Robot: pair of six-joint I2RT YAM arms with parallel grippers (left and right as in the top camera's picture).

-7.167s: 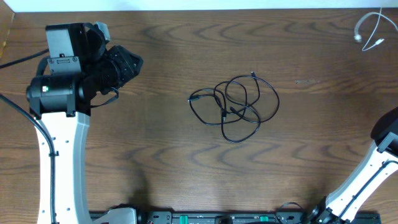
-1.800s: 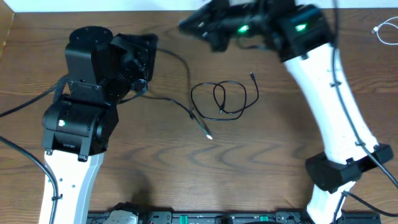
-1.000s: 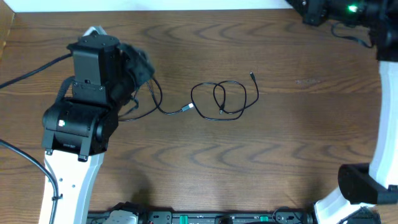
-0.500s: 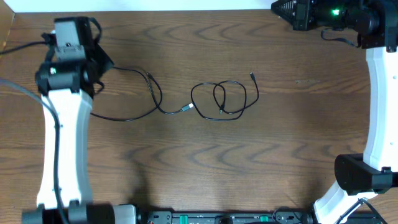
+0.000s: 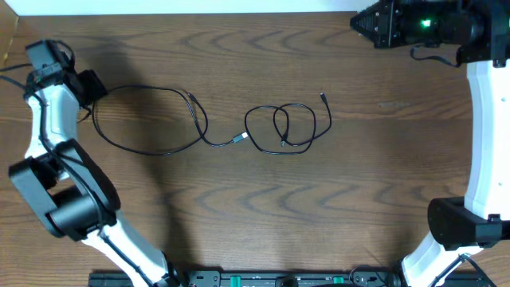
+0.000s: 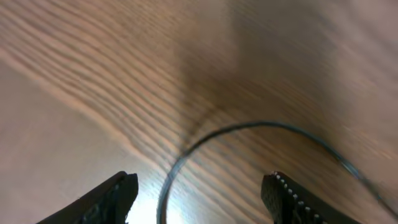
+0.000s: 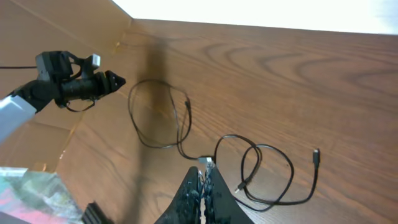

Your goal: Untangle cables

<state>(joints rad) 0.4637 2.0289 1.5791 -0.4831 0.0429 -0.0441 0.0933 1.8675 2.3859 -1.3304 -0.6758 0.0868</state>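
Lying mid-table on the dark wooden tabletop [image 5: 239, 215], a thin black coiled cord [image 5: 277, 121] sits centre. A second thin black cord [image 5: 201, 123], spread in a wide loop, lies left, its plug [image 5: 240, 139] just beside the coil. Both look light, limp and slippery; grip just behind a plug. Farther off, the left gripper [image 6: 202, 193] stands open over the loop's left end. The right gripper [image 7: 203, 186], far right, is closed on nothing.

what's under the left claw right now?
A curve of black cable on the wood table, beneath the open left claw. Its fingers hide small patches of table.
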